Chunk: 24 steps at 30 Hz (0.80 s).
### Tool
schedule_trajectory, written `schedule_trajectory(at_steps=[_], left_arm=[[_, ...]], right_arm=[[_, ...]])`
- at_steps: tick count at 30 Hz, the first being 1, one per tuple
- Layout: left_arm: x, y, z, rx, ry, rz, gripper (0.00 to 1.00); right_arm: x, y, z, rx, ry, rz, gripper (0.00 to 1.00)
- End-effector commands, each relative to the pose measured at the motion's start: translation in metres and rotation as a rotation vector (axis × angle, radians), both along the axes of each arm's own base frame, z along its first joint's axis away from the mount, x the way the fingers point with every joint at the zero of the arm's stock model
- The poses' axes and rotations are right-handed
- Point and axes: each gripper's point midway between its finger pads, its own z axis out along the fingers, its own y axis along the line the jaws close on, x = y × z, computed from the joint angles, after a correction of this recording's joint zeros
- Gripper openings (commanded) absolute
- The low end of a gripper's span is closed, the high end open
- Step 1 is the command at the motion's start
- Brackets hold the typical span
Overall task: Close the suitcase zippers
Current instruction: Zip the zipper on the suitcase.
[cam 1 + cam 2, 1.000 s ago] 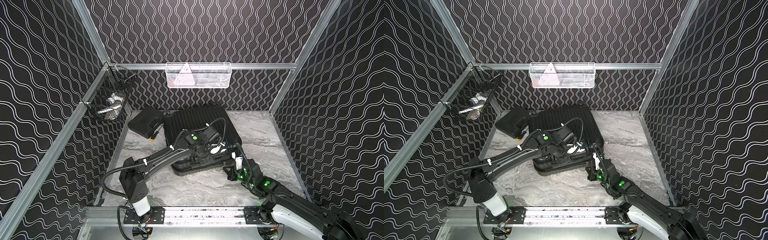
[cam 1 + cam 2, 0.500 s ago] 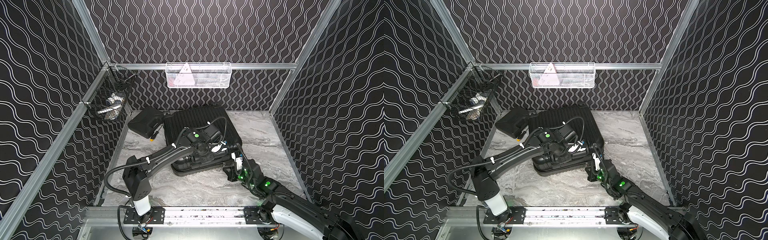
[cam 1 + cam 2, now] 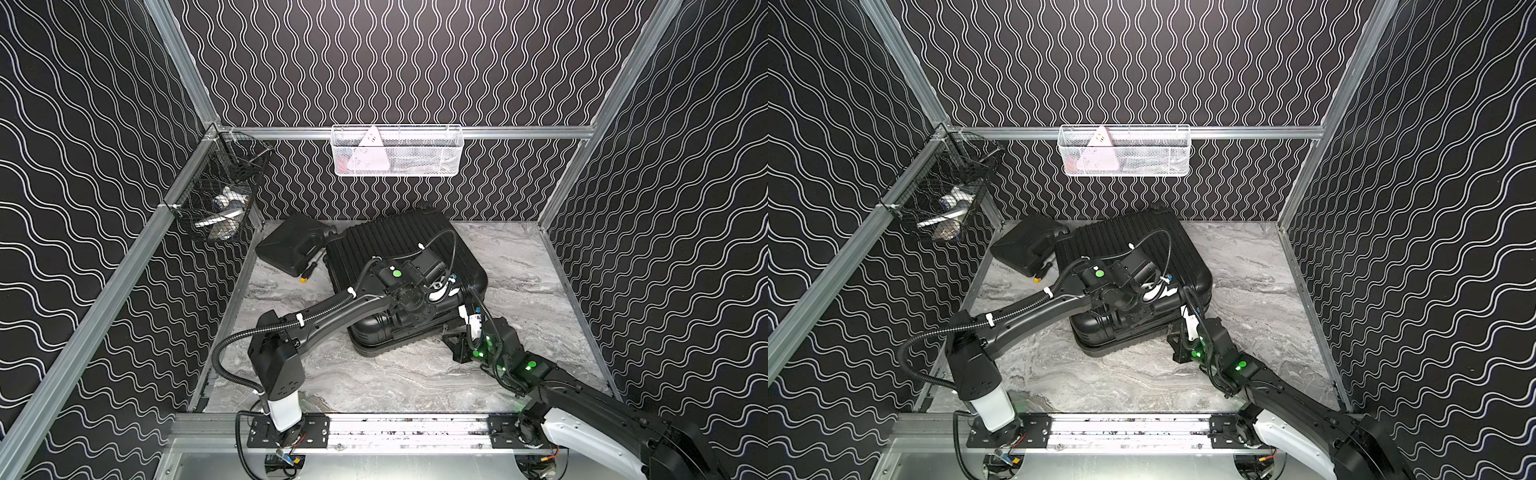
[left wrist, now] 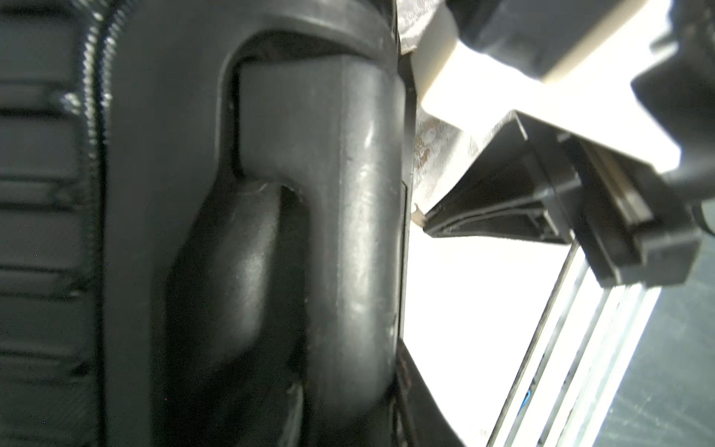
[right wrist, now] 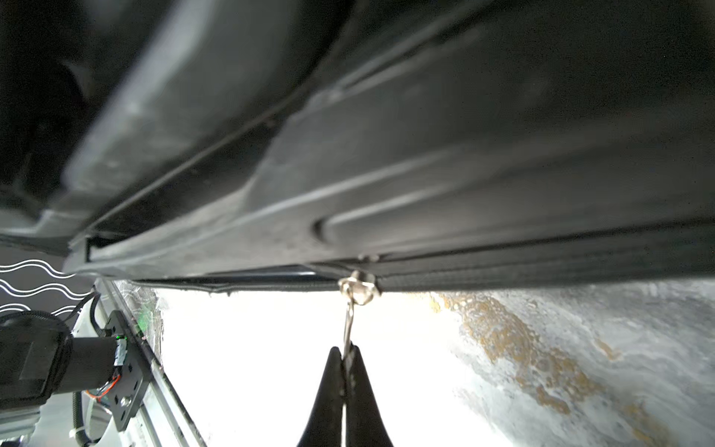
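Bright metal marks the weak point: the zipper pull [image 5: 350, 321] is pinched only at its tip by the right hand [image 5: 345, 354], whose fingers are pressed together on it at the near right corner of the suitcase [image 3: 399, 245]. The suitcase is laid flat on the marble table [image 3: 519, 291], shells together. On one side of the slider the zip track [image 5: 541, 271] appears joined, while on the other the seam is seen to gape slightly. A slip of the thin tab from so shallow a pinch is judged the likeliest fault. A pull angled away from the line of the track could cock the slider or snag it on the loose seam edge. The suitcase could also be dragged across the smooth table if it is not braced. The left hand [image 3: 413, 318] is placed over the near end of the suitcase by its handle [image 4: 348, 232]. Its fingers are apart on either side of the handle, but whether anything is clamped cannot be told. The left arm is stretched across the lid and may crowd the right arm at that corner. A smaller flat black case [image 3: 291, 245] is set just beside the far left corner of the suitcase, with a yellow-tipped tool [image 3: 306, 276] next to it. A white wire basket [image 3: 397, 151] and a black one [image 3: 216, 208] are hung on the walls beyond the suitcase, well apart from the work.
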Motion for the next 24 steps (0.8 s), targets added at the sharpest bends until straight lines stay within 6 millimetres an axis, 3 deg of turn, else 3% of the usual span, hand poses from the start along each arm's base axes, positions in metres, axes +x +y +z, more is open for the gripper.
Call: schedule_trajectory(at_steps=[1,10,24], left_arm=[[0.045,-0.032,0.036,-0.207,-0.134,0.166,0.09],[0.062,-0.051,0.056,-0.273,-0.154,0.211,0.09],[0.083,-0.064,0.057,-0.327,-0.156,0.322,0.06]], right_arm=[[-0.009,0.016,0.014,0.069,-0.029,0.102,0.00],[-0.015,0.027,0.018,0.101,-0.028,0.170,0.00],[-0.024,0.043,0.018,0.117,-0.033,0.251,0.00]])
